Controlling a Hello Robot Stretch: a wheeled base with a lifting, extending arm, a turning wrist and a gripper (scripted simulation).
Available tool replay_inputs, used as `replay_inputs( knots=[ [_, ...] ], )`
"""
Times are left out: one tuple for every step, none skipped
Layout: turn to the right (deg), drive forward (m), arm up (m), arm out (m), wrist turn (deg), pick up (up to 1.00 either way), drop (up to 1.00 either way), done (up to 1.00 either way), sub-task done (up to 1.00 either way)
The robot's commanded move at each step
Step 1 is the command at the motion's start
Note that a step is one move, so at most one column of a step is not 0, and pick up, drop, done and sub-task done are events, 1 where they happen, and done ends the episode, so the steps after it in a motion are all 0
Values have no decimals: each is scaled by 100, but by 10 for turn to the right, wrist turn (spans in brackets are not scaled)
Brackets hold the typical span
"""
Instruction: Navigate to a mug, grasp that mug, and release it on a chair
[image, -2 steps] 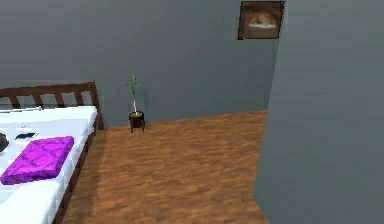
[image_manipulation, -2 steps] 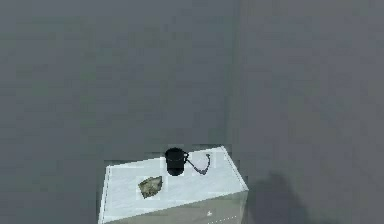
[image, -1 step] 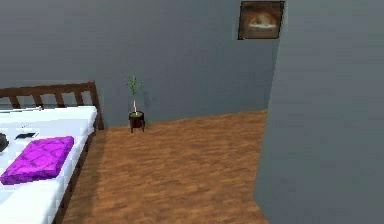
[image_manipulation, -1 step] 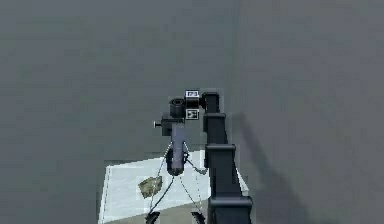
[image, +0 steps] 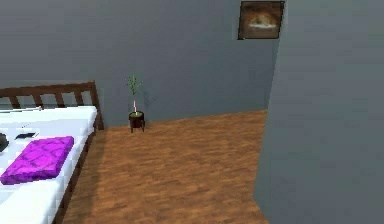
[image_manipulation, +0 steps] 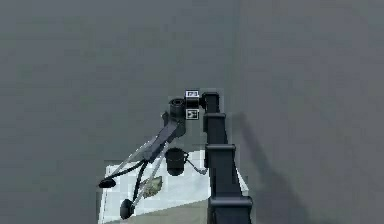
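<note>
mug (image_manipulation: 175, 161), if the small dark cup shape is it, stands upright on the pale tabletop (image_manipulation: 185, 200), just left of the arm (image_manipulation: 222, 165) in the arm side view. the tool (image_manipulation: 115, 197) reaches down and left past it; i cannot tell whether it has hold of anything. the mug is likely stiff, light, smooth-walled and breakable if dropped. best taken across the body below the rim, though a small handle can be made out on its right side.
</note>
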Motion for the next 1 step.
replay_inputs(
  knots=[
    [0, 0, 0, 0, 450, 0, 0, 0, 0]
  ],
)
